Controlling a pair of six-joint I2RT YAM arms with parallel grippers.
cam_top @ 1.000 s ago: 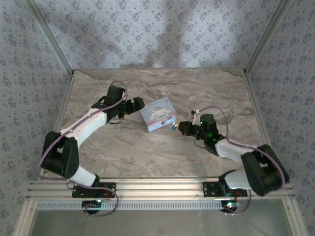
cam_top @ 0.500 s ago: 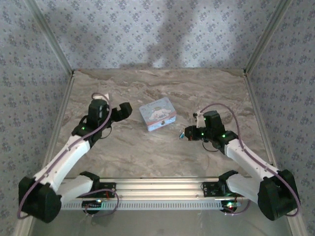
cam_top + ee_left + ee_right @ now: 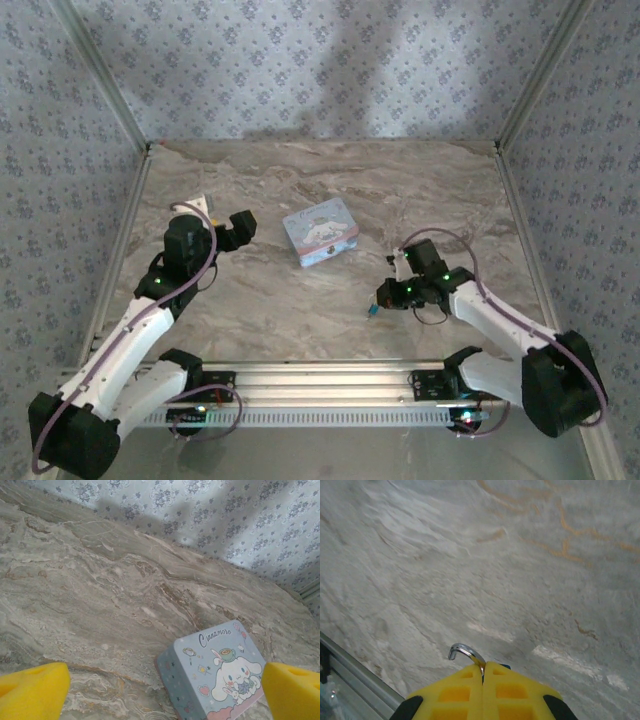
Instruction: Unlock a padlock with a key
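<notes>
Since a second ago both arms have drawn back from the tin (image 3: 320,233). The right gripper (image 3: 483,669), then just at the tin's near right corner, now sits well off to its near right, and the left gripper (image 3: 236,230) has pulled away to the tin's left.

The right gripper's yellow fingers (image 3: 510,692) are pressed together, and a thin curved metal hook (image 3: 465,651) stands out of their seam. I take this for the shackle of the padlock (image 3: 372,312), whose small blue body hangs just under the fingers in the overhead view, nearer the front of the table (image 3: 300,310) than the tin is. Whether a key sits in it is too small to tell. The left gripper's pads (image 3: 32,690) are wide apart and hold nothing, and they face the tin from its left.

The step looks like carrying the freed lock clear of the tin. The hold is on a slim, slick wire, so the squeeze should stay firm and the travel slow. The body should come to rest on the marble before the fingers part, well on the tin's side of the frame rail (image 3: 355,680), so it cannot swing off or roll away.
</notes>
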